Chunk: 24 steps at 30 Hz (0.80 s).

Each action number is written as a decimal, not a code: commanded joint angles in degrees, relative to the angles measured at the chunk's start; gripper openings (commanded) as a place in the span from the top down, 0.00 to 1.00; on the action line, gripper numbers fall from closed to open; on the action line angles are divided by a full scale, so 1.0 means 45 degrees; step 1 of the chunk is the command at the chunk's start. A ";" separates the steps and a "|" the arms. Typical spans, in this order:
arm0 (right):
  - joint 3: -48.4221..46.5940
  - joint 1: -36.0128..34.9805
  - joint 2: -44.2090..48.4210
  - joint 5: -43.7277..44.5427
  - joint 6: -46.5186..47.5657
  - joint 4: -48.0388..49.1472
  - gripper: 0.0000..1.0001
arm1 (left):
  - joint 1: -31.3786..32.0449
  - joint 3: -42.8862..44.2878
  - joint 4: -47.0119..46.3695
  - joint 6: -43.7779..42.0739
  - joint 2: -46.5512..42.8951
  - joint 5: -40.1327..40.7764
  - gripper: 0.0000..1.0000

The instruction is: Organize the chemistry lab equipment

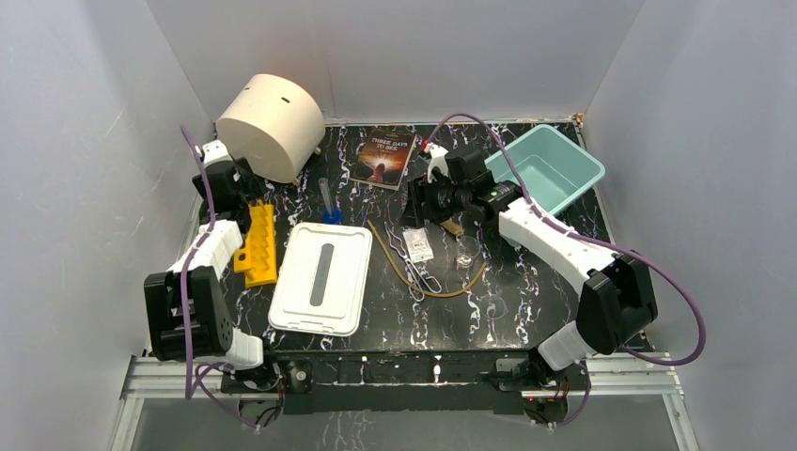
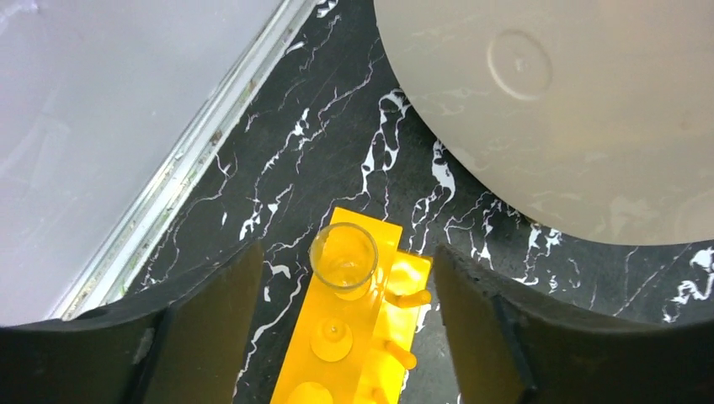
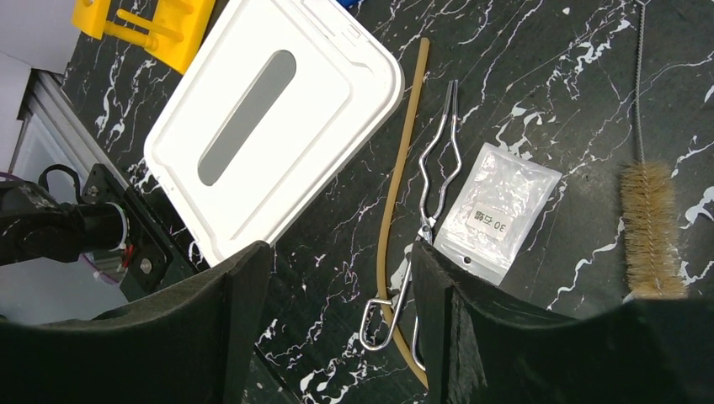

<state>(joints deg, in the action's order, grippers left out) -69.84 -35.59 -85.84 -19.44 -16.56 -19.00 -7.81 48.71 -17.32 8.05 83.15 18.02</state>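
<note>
My left gripper is open over the far end of a yellow rack, its fingers on either side of a clear glass tube that stands in the rack's end hole. My right gripper is open and empty above the metal tongs, the tan rubber tubing and the white packet. The brown brush lies to their right. In the top view a clear blue-ended tube, a little glass beaker and a glass dish rest on the table.
A white lid with a grey slot lies mid-table beside the yellow rack. A big cream cylinder stands at the back left, a dark book at the back, a teal bin at the back right. Grey walls enclose the table.
</note>
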 commanded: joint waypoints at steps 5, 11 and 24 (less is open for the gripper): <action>-0.0134 0.0114 0.0499 -0.0090 -0.0045 0.0702 0.29 | -0.0087 0.2985 0.3504 0.0306 -0.2034 0.0209 0.14; -0.0660 0.0129 0.0416 0.0048 0.0187 0.0474 0.25 | -0.0080 0.5726 0.7834 0.1570 -0.3149 -0.0219 0.11; -0.0144 0.0052 0.0666 0.2237 0.0848 -0.0498 0.15 | 0.3146 0.5830 0.7941 0.3556 -0.4297 -0.8807 0.11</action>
<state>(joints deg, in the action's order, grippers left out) -69.78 -35.27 -84.79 -13.58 -13.47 -19.86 2.50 79.40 17.93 22.98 66.04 -15.40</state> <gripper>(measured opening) 0.861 0.884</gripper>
